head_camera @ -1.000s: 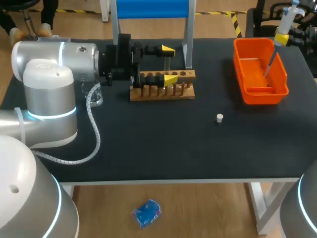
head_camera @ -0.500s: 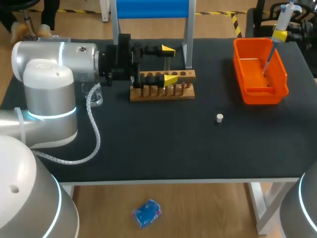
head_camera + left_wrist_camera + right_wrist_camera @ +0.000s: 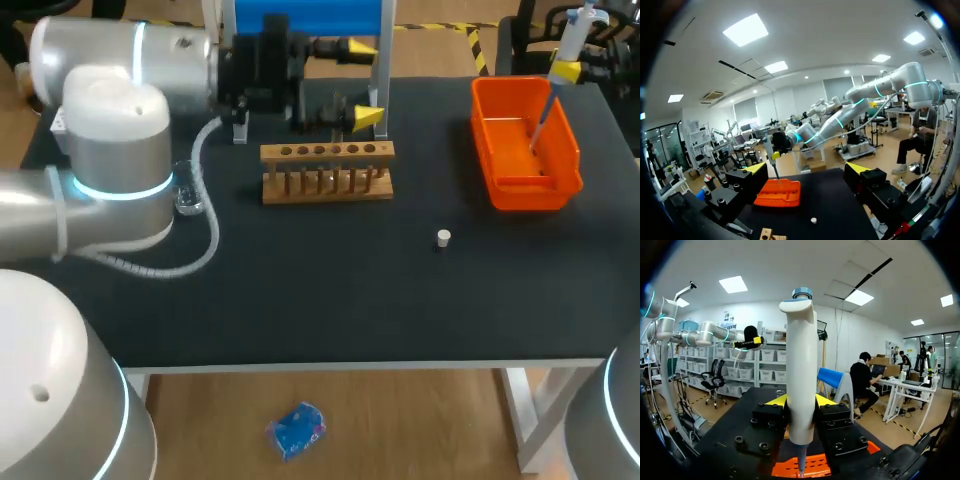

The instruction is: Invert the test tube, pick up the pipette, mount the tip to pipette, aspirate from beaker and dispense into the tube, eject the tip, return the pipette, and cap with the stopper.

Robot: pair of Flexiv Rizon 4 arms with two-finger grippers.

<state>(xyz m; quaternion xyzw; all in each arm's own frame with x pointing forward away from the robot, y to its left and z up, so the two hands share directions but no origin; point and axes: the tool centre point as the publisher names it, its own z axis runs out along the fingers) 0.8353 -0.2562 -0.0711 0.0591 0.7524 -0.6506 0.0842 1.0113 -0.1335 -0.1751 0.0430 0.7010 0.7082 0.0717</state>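
Yellow-tipped fingers of the right gripper (image 3: 801, 401) are clamped from both sides on the white body of the pipette (image 3: 801, 365). The pipette stands upright between them, its blue-capped plunger on top, and its thin tip points down at the orange tray (image 3: 822, 467) beneath. In the head view the right gripper (image 3: 567, 72) holds the pipette (image 3: 572, 40) over the far right corner of the bench (image 3: 300, 300). There the tip hangs inside the orange tray (image 3: 497, 185), which sits at the far right.

The left gripper (image 3: 807, 169) is spread wide, with nothing between its fingers. In the head view the left gripper (image 3: 362, 82) hangs above the far side of the wooden rack (image 3: 327, 152), with its fingers pointing right. The wooden rack stands at the far middle of the bench and has a row of holes along its top.

A small white stopper (image 3: 443, 238) lies alone on the bare bench, nearer than the rack and to its right, well apart from both rack and tray. In the left wrist view the stopper (image 3: 813, 219) lies ahead of the gripper, nearer than the orange tray (image 3: 779, 194).

A glass beaker (image 3: 188, 203) stands left of the rack, just beside the left arm's grey hose (image 3: 205, 250). A blue panel (image 3: 340, 12) on a pale frame stands at the far edge, behind the left gripper.
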